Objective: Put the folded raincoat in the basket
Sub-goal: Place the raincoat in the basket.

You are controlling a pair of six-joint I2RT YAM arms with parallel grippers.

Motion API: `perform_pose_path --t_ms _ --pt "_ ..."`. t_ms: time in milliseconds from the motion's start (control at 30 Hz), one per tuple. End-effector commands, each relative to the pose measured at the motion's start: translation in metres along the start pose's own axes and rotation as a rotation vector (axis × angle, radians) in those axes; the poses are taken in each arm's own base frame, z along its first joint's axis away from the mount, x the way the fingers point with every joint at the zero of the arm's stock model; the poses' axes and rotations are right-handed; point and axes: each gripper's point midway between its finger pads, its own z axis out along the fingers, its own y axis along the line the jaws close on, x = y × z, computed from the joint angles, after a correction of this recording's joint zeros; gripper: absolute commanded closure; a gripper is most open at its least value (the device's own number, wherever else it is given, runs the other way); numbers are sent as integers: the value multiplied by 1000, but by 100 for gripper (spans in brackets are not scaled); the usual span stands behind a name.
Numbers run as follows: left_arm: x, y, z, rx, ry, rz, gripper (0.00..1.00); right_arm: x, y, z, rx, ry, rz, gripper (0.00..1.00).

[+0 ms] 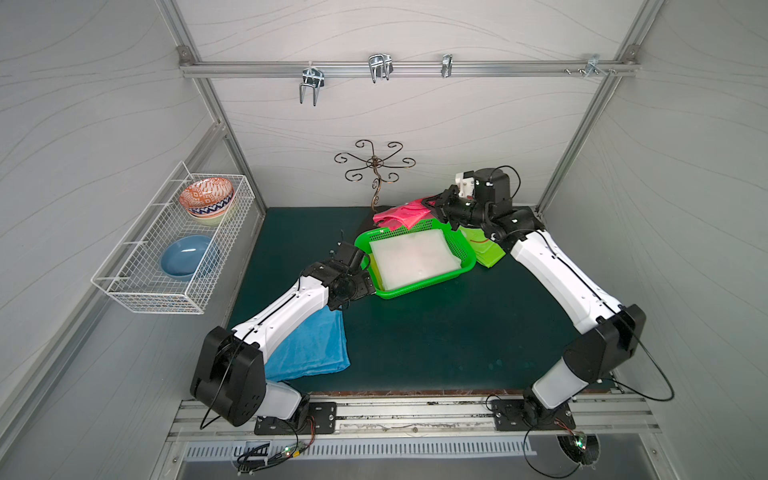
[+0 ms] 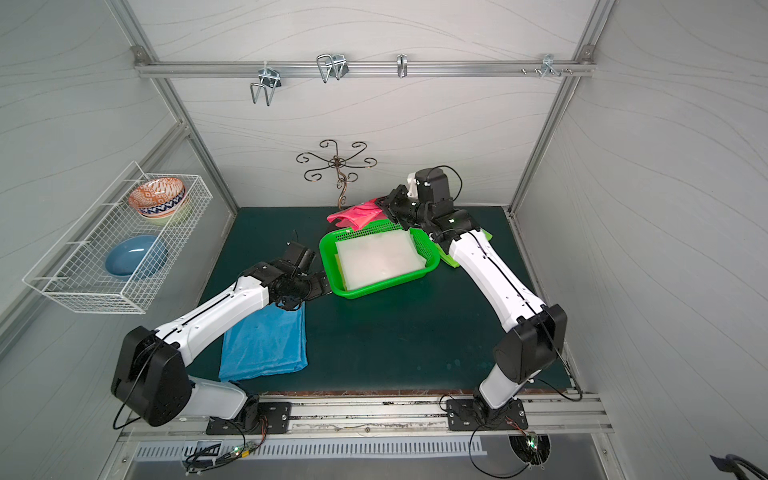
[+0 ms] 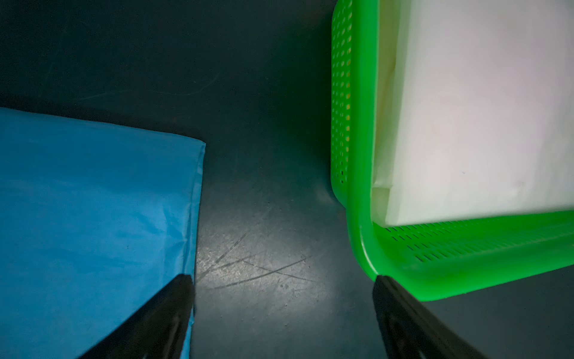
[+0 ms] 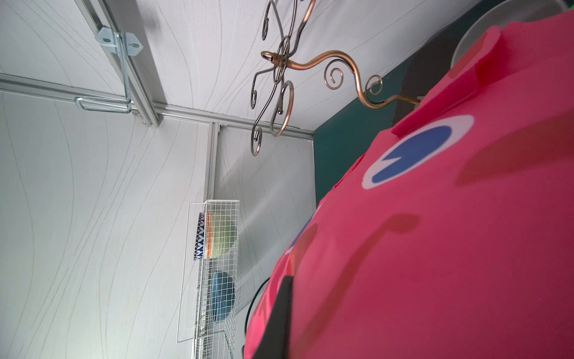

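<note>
The basket (image 1: pixel 424 285) sits mid-mat (image 1: pixel 436 345) with a white coat (image 1: pixel 415 257) already flat inside, filling most of its floor. The right gripper (image 1: pixel 434 208) is pressed together on the edge of a pink coat (image 1: pixel 401 216), which it holds raised at the basket's 12 o'clock, hanging over the far rim. That is probably so the coat can come down onto the white one without catching the wall. The left gripper (image 3: pixel 283 281) is spread and holds nothing. It hovers low at the basket's 8 o'clock corner, placed, I judge, either to steady the basket or to go for the blue coat (image 1: pixel 320 345) lying at 7 o'clock. A green coat (image 1: pixel 486 254) lies at 3 o'clock, partly under the right arm. The top views show this whole layout and the left jaws. The left wrist view shows them, one tip over the blue coat's edge, the other at the basket's corner, bare mat between. The right wrist view adds a blue-and-white round print (image 4: pixel 413 152) on the pink coat and a dark finger against it, with the copper stand (image 4: pixel 310 66) behind. It shows nothing of the basket, so how far the coat overlaps the rim has to be read from above.
</note>
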Motion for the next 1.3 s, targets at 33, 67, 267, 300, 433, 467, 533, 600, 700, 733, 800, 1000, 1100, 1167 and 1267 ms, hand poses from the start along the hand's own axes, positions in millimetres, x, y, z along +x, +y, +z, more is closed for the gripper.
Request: perform_pose_path --t_ms 33,67,267,300,433,467,533,600,700,733,800,1000,1100,1167,1267 --pt "-7 3 -11 14 -44 -8 5 -18 36 16 -155 -62 -120 100" --pt "-4 6 -11 6 -36 -3 5 -19 34 21 -152 -67 -130 100" --pt "6 20 -8 -8 -24 -4 5 -23 18 51 -178 -60 -118 100" --pt "7 22 -7 -10 -23 -4 5 -23 16 56 -192 -54 -117 100" --pt "8 25 -7 -20 -16 2 4 -21 -2 71 -171 -43 -115 100" --pt "8 26 -7 -24 -14 2 4 -21 -11 74 -154 -47 -110 100" --pt "9 27 -7 -25 -13 0 4 -19 -23 77 -145 -47 -112 100" --pt "9 27 -7 -24 -12 0 4 -17 -41 80 -115 -36 -104 100" --pt "10 26 -5 -19 -6 -1 4 -10 -66 84 -81 -20 -86 100" --pt "11 26 -4 -17 -2 -1 4 -8 -74 85 -70 -16 -82 100" --pt "12 24 -3 -10 7 -3 4 -2 -93 87 -42 -8 -72 100" --pt "13 19 -1 6 24 -11 4 16 -132 90 10 36 -5 100" --pt "13 18 -1 8 24 -10 4 26 -150 90 41 50 43 100" --pt "12 18 -2 11 21 -10 4 35 -162 91 56 61 74 100" --pt "11 16 -3 16 19 -5 3 47 -180 87 102 67 115 100"
